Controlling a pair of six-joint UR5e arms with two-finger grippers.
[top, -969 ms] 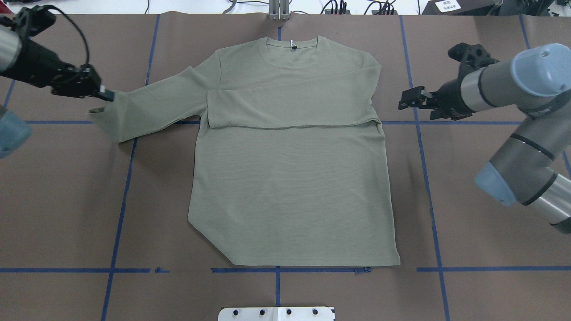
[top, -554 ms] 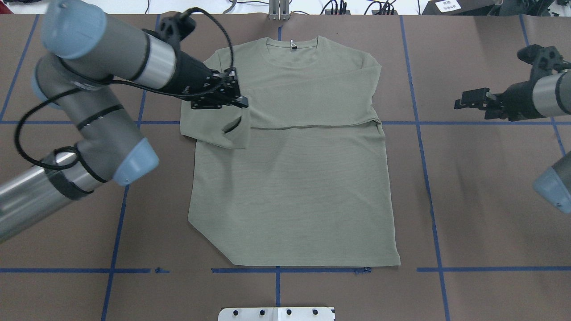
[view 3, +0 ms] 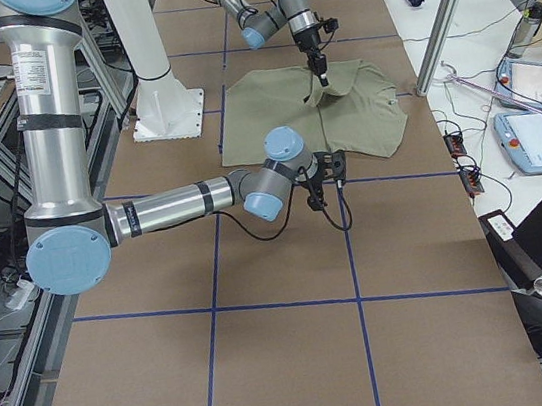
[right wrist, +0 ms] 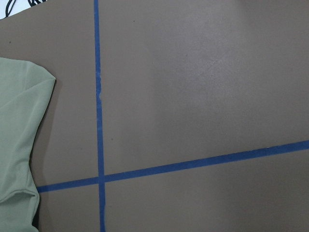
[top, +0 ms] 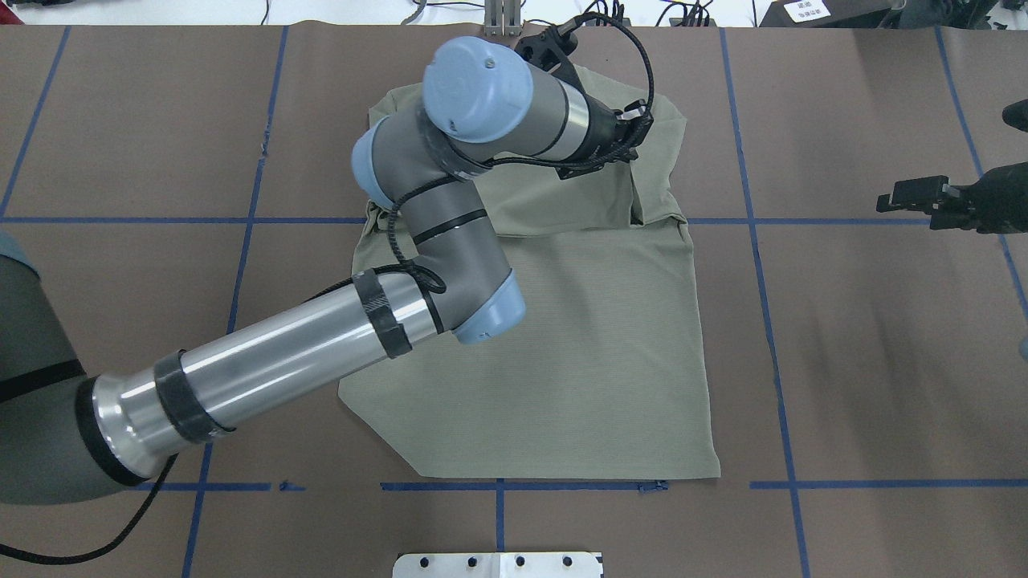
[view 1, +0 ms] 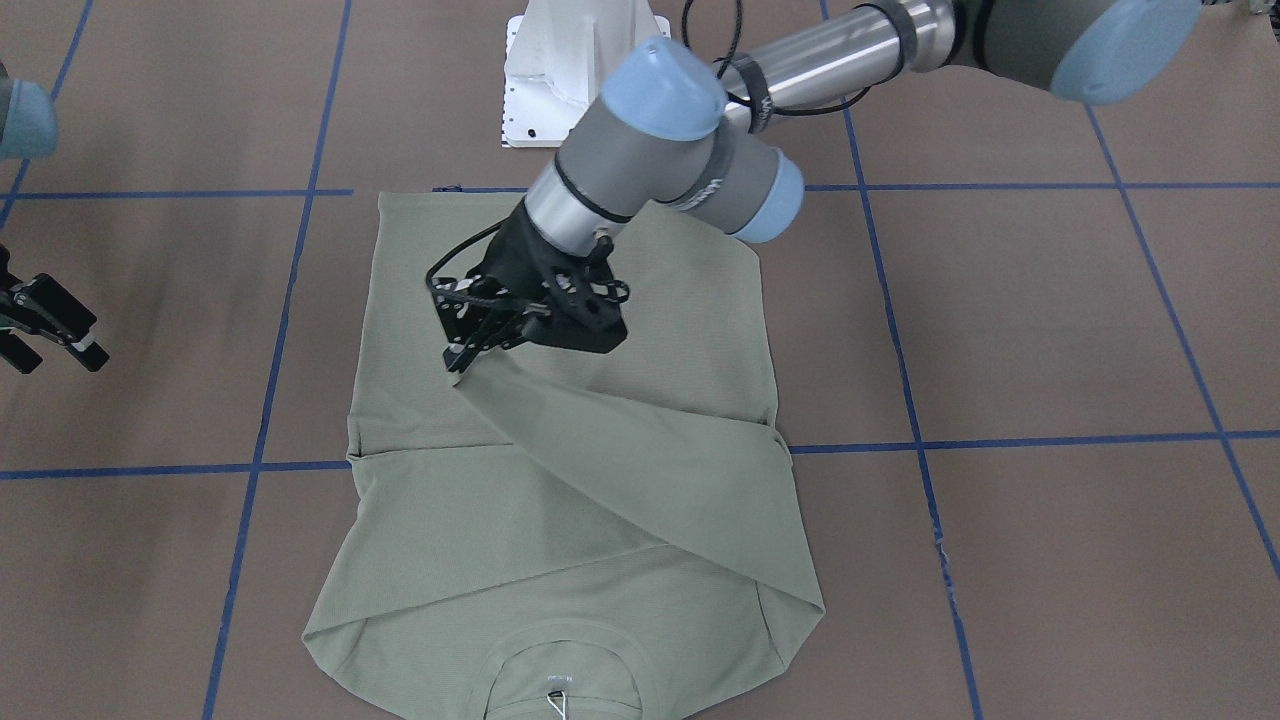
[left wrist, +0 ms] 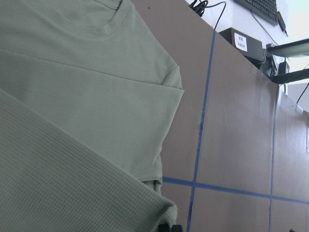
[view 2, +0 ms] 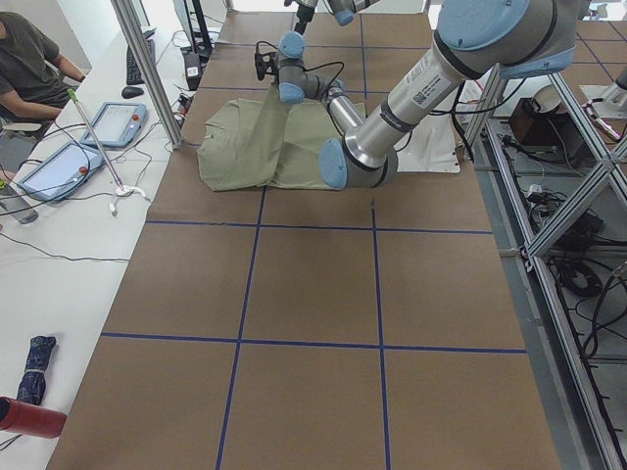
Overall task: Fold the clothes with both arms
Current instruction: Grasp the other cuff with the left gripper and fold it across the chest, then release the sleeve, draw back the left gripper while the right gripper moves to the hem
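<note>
The sage-green shirt (top: 562, 361) lies flat on the brown table, collar at the far side, its right sleeve folded across the chest. My left arm reaches over it. My left gripper (view 1: 462, 360) is shut on the cuff of the left sleeve (view 1: 640, 460) and holds it raised above the chest, so the sleeve drapes diagonally from the shoulder. In the left wrist view the sleeve (left wrist: 63, 183) fills the foreground over the collar area. My right gripper (view 1: 62, 360) hovers open off the shirt's right side, nothing between its fingers; the overhead view shows the right gripper (top: 891, 197) near the edge.
Blue tape lines (top: 771, 321) grid the table. The white pedestal base (view 1: 570, 70) stands at the robot's side. A metal post (view 2: 147, 69), tablets (view 2: 59, 166) and a seated person (view 2: 29, 69) are on the operators' side.
My left gripper has carried the left sleeve from the far left across the shirt toward its right side. The right arm has drawn back to the right.
</note>
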